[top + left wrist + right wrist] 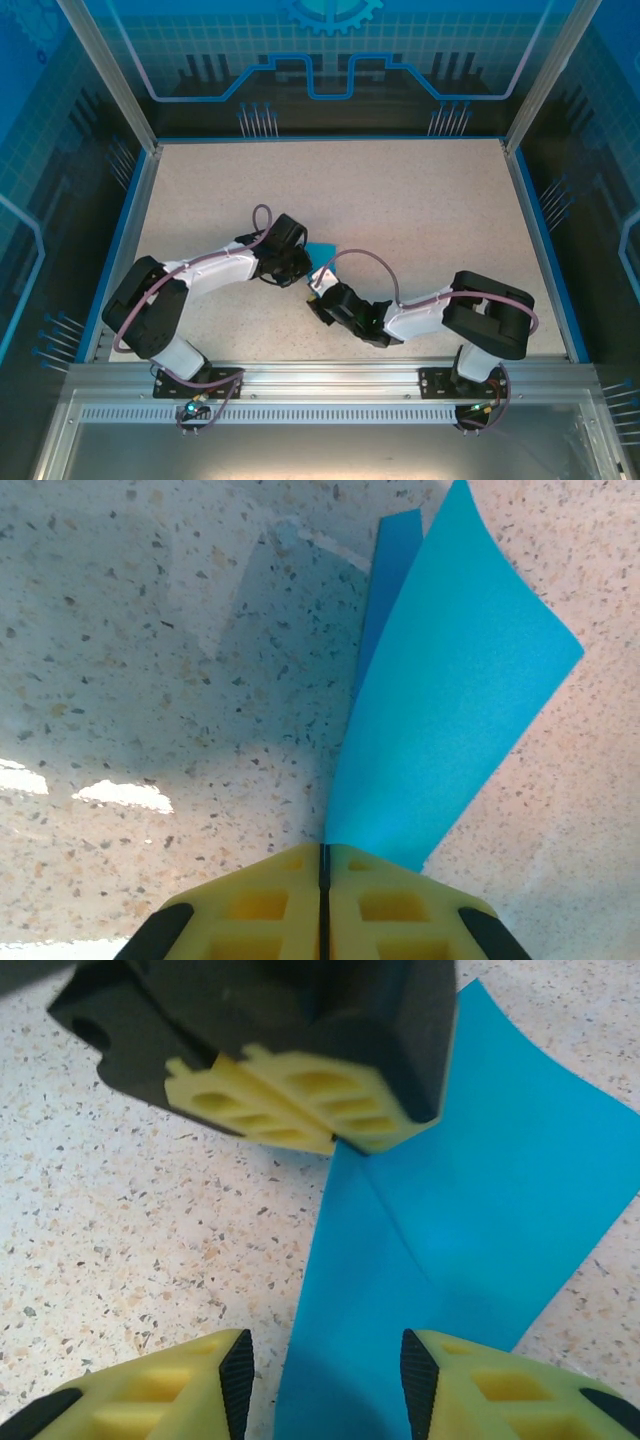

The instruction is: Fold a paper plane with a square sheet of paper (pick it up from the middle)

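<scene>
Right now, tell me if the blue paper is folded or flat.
Folded: two layers of the paper fan out from the shut left gripper, and a crease runs across it.

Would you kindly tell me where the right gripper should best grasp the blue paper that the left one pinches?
Grip the near end of the blue paper, around its crease, coming from the side opposite the left gripper. That gripper is shut on the left edge, and the near end appears to lie between the open fingers of the right gripper, so closing there looks simplest.
</scene>
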You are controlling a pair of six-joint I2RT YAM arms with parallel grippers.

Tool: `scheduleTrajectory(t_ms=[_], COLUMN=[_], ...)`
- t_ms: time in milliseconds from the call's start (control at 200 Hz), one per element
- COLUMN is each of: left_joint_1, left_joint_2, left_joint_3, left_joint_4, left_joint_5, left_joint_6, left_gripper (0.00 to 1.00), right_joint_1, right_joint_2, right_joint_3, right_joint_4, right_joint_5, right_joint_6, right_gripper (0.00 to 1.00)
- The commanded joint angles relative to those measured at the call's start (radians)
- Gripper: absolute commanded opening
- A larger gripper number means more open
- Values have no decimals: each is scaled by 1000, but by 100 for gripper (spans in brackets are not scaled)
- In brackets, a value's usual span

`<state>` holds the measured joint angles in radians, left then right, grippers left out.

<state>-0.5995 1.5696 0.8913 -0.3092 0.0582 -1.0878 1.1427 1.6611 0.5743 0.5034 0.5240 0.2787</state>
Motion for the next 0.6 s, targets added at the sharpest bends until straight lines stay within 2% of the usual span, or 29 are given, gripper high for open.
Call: scheduleTrajectory(t_ms=[0, 325, 595], left_joint_1=[8, 32, 41], left_joint_2=[-48, -62, -66], left_joint_3=[-15, -48, -58], left_joint_4=[-11, 21, 21], left_joint_5=[36, 92, 99], left_joint_6=[-42, -105, -115], left_gripper=[7, 7, 7], right_joint_1=[22, 30, 11], right_joint_2=[31, 73, 97], right_joint_3=[18, -17, -18], right_joint_4=[76, 220, 231], right_joint_5=[50, 97, 93], right_joint_6=[-20, -160, -172], right_gripper=[43, 33, 21])
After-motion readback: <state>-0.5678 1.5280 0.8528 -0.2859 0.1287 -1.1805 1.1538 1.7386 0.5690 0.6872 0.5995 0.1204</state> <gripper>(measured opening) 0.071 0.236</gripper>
